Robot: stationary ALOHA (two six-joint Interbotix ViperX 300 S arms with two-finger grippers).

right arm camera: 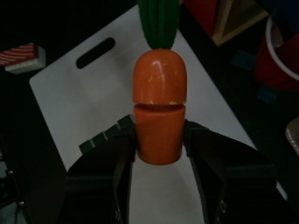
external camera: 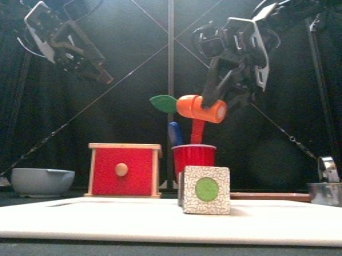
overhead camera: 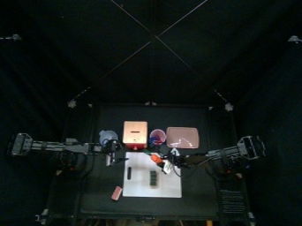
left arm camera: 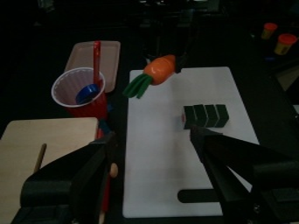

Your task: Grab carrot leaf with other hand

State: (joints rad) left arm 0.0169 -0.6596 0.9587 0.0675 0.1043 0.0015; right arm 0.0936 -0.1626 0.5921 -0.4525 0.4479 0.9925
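Right gripper [right arm camera: 162, 144] fingers closed on the orange toy carrot [right arm camera: 160, 103], held aloft; its green carrot leaf [left arm camera: 138, 85] juts beyond the fingertips. Left gripper [left arm camera: 155, 166] fingers wide apart, empty, well short of the leaf

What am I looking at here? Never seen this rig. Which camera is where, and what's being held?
Two black robot arms work at a small table. One camera looks straight down, one sits at table height in front, and one rides on each wrist. The right gripper is shut on a toy carrot, held in the air with its green leaf free. The left gripper is open, facing the carrot. Below lie a white cutting board, a red cup and a red box.
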